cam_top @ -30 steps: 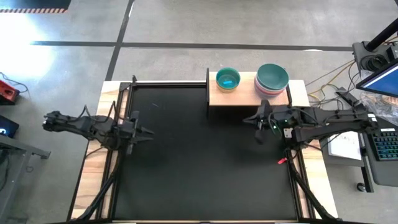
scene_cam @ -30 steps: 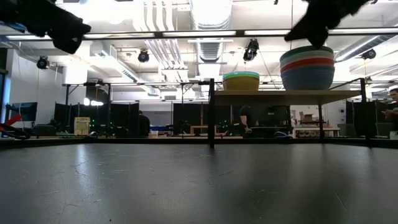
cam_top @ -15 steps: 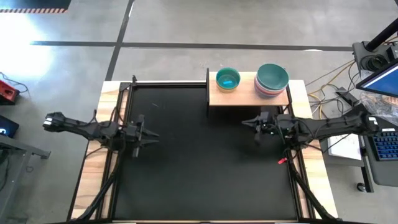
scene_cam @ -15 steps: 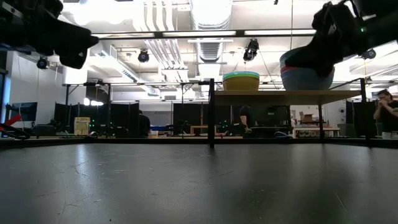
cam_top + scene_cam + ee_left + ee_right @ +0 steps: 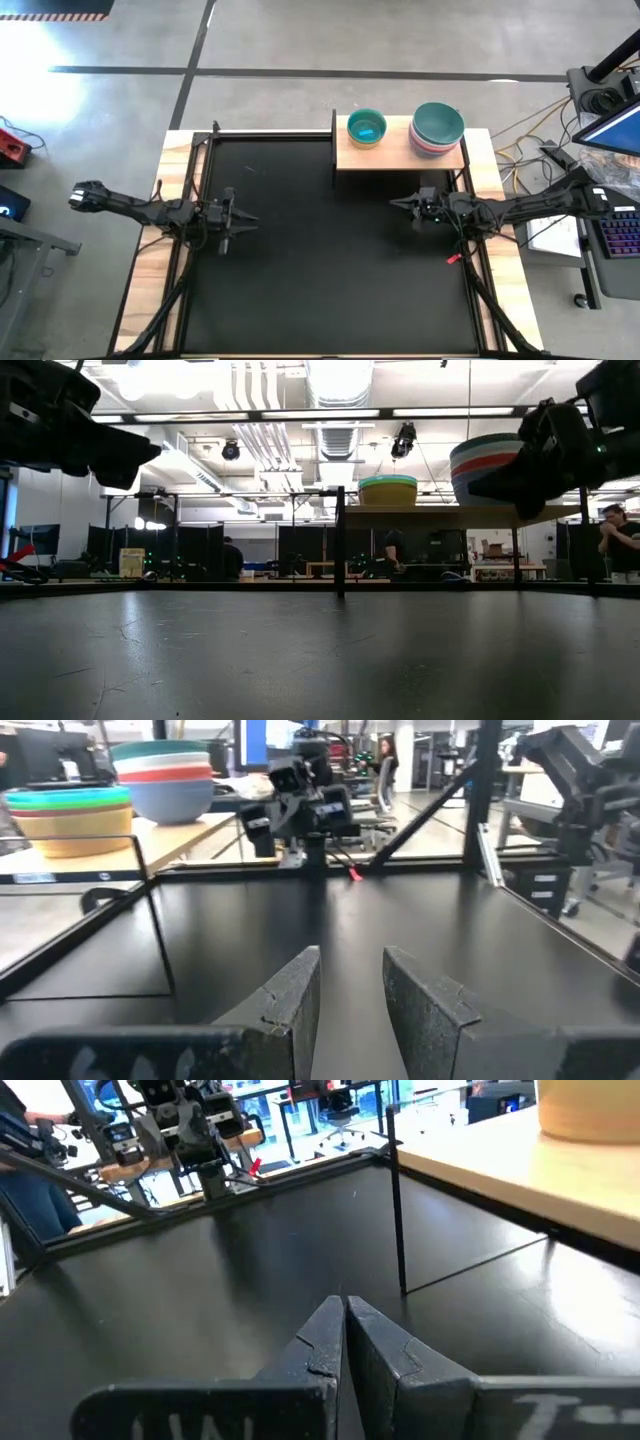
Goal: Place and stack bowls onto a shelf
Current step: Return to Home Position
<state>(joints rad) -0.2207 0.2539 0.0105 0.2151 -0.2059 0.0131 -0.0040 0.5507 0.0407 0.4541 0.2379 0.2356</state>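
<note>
High view first: the shelf (image 5: 398,152) sits at the worktop's (image 5: 320,270) far edge, right of the middle. There's a short stack (image 5: 367,128) of bowls at the shelf's left end and a tall stack (image 5: 438,130) at its right end, the top one teal. The left gripper (image 5: 243,216) hangs over the worktop near its left edge, about halfway back, pointing inward. The right gripper (image 5: 395,203) is near the right edge, in front of the shelf and clear of it.

Low view: both stacks stand upright on the plank. The short one shows a greenish bowl over a yellow one. The tall one is banded teal, white, red and pale blue from the top down, and the right arm's dark shape covers part of it from this angle. A person (image 5: 620,532) stands in the room behind.

Left wrist view: the fingers (image 5: 290,1002) have a clear gap between them, so that pincer is released with nothing in it.

Right wrist view: this one's two tips are pressed together, clenched on nothing, with the shelf's wooden edge close alongside.
</note>
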